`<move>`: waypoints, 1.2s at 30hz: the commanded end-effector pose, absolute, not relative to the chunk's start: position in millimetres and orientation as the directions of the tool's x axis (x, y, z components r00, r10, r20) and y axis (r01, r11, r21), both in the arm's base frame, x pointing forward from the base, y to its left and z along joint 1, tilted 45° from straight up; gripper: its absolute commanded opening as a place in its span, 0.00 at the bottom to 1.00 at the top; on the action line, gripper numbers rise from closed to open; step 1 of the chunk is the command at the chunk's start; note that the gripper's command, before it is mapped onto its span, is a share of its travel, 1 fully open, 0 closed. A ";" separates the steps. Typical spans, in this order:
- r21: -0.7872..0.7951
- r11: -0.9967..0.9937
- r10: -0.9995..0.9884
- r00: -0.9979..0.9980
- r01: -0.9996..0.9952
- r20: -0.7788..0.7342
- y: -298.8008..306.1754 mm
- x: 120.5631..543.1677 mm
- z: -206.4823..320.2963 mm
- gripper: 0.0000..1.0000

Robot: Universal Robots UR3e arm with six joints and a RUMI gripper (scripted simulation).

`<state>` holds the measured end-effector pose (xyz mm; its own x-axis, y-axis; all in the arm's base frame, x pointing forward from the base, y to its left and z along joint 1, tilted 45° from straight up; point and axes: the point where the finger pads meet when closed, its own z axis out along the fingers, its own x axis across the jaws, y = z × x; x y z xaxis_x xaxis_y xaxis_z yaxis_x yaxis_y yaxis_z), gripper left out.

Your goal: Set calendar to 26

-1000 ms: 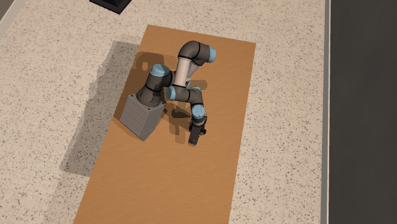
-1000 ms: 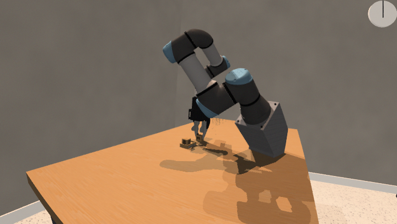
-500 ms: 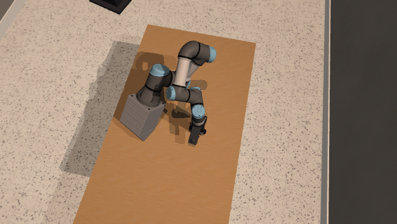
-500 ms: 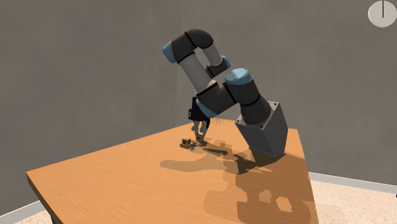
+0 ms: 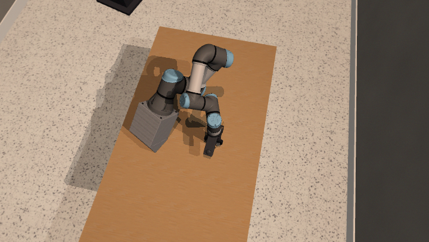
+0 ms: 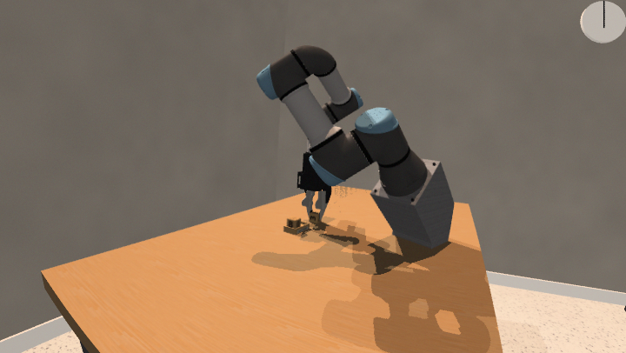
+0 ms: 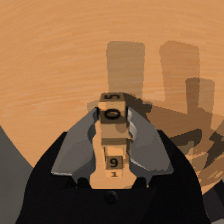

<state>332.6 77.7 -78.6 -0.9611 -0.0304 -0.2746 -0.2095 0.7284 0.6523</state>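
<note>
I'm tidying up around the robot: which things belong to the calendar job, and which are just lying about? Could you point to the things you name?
Job:
- tray (image 6: 302,229)
- cube in the tray (image 6: 292,223) (image 7: 114,162)
- cube showing 0 (image 6: 315,217) (image 7: 112,114)

Not job:
- pale wall disc (image 6: 607,23)
- black floor object (image 5: 121,5)
</note>
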 end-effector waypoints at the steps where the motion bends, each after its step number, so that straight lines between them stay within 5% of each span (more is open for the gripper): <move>1: 0.651 0.729 -0.030 -0.961 -0.210 -0.276 76.9 333.2 -78.4 0.26; 36: 0.651 0.730 -0.030 -0.961 -0.210 -0.276 50.3 326.1 -50.9 0.29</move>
